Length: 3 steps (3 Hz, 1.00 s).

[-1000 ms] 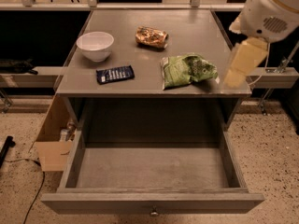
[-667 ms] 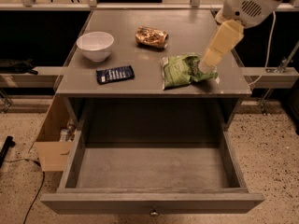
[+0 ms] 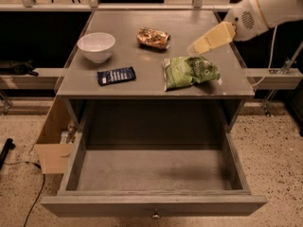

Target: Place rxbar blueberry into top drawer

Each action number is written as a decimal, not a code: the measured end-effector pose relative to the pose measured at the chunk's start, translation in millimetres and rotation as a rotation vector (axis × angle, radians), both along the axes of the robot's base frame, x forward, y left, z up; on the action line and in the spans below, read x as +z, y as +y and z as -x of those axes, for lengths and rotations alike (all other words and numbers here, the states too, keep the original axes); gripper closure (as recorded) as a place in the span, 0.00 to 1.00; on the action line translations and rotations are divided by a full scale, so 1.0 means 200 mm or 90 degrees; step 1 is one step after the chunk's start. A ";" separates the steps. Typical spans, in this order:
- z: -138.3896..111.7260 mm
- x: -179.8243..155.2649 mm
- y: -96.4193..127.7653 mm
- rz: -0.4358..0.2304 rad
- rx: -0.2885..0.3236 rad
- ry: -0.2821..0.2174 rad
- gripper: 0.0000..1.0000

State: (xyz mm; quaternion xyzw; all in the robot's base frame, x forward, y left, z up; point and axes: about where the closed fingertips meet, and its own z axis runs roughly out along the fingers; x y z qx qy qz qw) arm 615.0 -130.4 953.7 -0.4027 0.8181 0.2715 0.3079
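The rxbar blueberry (image 3: 116, 75), a small flat dark navy wrapper with white lettering, lies on the grey table top (image 3: 142, 86) at the front left. The top drawer (image 3: 156, 174) below the table top is pulled fully out, with nothing in it, and has a small round knob on its front panel. My gripper (image 3: 198, 47) reaches in from the upper right and hovers over the table's right side, just above the green bag (image 3: 189, 72), well to the right of the rxbar.
A white bowl (image 3: 96, 46) stands at the left of the table. A brown-orange drink can (image 3: 153, 38) lies at the middle back. A cardboard box (image 3: 54, 141) sits on the floor left of the drawer. A black cable runs over the floor at the left.
My arm has swung to the left, from beside the table's right edge to above the green bag. The objects on the table have not moved.
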 end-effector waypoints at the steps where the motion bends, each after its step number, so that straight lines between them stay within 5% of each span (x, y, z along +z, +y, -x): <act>1: 0.01 0.01 0.01 -0.027 0.002 0.006 0.00; 3: -0.11 -0.03 0.22 0.049 0.019 -0.032 0.00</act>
